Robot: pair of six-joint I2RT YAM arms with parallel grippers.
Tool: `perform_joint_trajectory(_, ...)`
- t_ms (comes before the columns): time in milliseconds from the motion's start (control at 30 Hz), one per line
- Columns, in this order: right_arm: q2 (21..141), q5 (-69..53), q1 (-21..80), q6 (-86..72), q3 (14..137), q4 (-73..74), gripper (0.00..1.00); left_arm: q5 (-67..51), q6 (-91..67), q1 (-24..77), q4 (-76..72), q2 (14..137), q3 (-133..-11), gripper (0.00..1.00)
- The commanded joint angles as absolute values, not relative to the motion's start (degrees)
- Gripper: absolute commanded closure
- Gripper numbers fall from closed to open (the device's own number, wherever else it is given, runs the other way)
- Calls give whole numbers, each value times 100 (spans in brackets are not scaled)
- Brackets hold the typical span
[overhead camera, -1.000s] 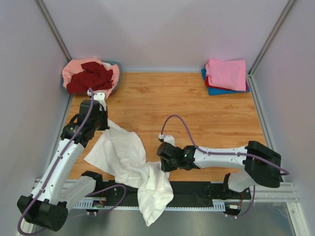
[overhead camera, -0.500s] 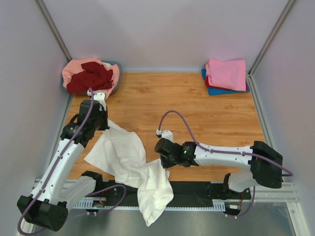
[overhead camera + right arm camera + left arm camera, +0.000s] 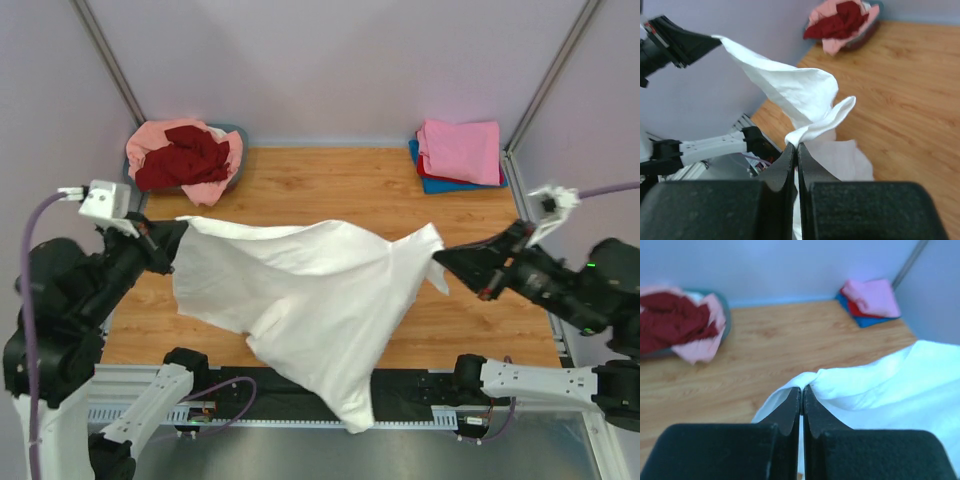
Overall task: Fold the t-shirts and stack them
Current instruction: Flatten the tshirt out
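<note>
Item: off-white t-shirt (image 3: 310, 290), one, now airborne. A second ago it lay crumpled on the near left of the table (image 3: 330, 190), its tail draped over the front edge, with the right jaws part-open low over its middle. Both arms have since risen and drawn wide apart. Left gripper (image 3: 176, 234): jaws pinched tight on one corner of the cloth. Right gripper (image 3: 440, 258): jaws likewise closed on the opposite corner. The shirt is stretched between the two, sagging below them to a point that hangs over the front rail (image 3: 410, 423). This sheet screens the near middle of the table from above. Beyond the left gripper, far corner: grey-blue tub (image 3: 238, 135) heaped with a salmon-pink shirt (image 3: 150, 140) and a dark red shirt (image 3: 185, 160), unchanged. Beyond the right gripper, far corner: folded stack, bright pink shirt (image 3: 460, 150) over red shirt (image 3: 855, 307) over blue shirt (image 3: 440, 186), unchanged and well apart from both jaws.
</note>
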State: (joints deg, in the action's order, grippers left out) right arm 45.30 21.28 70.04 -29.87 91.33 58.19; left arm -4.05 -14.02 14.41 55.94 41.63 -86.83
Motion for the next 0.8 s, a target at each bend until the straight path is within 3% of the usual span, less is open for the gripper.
perform_joint_trajectory(0, 4596, 1635, 6987, -2189, 9841, 6476, 100, -1990, -1617, 1406, 5608, 3999, -9333, 100)
perform_joint_trajectory(167, 4965, 2029, 6987, -1435, 11475, 7179, 100, -2356, -1617, 1406, 5423, 3911, -10071, 100)
perform_joint_trajectory(267, 5281, 3194, 6987, -900, 11995, 7268, 100, -2180, -1565, 1406, 5344, 3964, -10151, 100)
perform_joint_trajectory(467, 6160, 5640, 6918, 990, 11384, 5711, 100, -1354, -1520, 1406, 5107, 4587, -9923, 100)
perform_joint_trajectory(533, 6538, 5259, 5989, 1415, 11171, 5284, 99, -1204, -1494, 1406, 4783, 4885, -9722, 100)
perform_joint_trajectory(700, 7992, 1684, 2768, 704, 11232, 4545, 99, -584, -1328, 1398, 3947, 5746, -9229, 100)
perform_joint_trajectory(767, 8881, 647, 2165, 405, 11766, 4308, 100, -308, -1187, 1266, 3929, 6772, -9325, 100)
